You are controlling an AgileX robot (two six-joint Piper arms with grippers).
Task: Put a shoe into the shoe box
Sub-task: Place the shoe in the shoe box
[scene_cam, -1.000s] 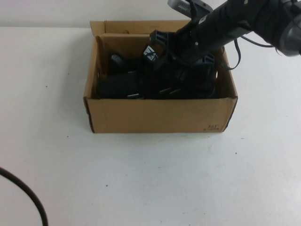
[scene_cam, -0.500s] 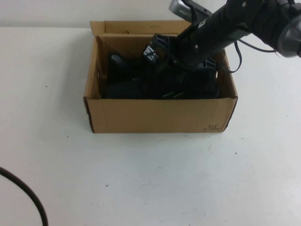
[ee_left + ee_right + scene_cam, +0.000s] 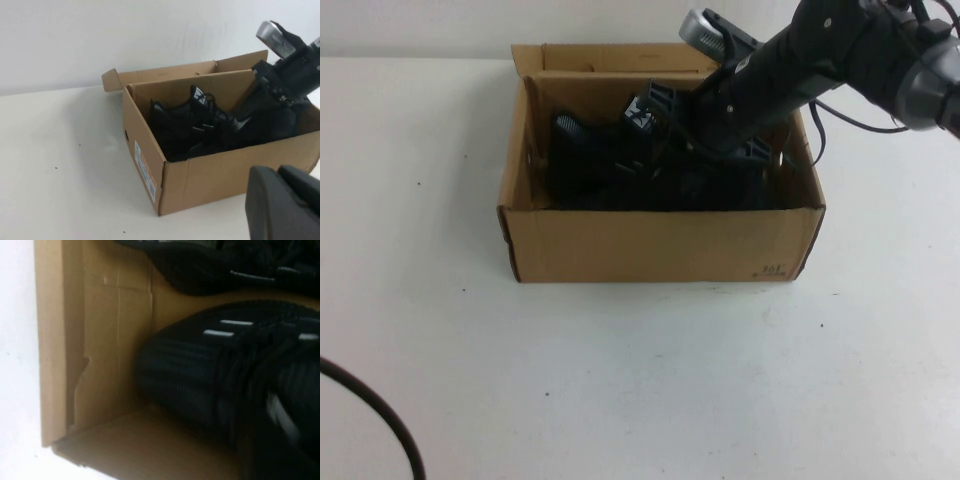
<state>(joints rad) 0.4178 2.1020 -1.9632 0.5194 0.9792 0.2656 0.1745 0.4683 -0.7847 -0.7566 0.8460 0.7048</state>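
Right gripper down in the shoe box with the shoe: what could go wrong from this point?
The right gripper is deep inside the shoe box, among the black shoes; if laces snag it, lifting out could drag the shoe back up. The arm leans over the box's right wall, so withdrawing sideways might shove or tip the box. The left gripper is off to the side, too far to steady it.

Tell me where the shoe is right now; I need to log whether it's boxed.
In the high view the shoe lies inside the shoe box at the table's far middle, under the right gripper; the left gripper sits outside the box.
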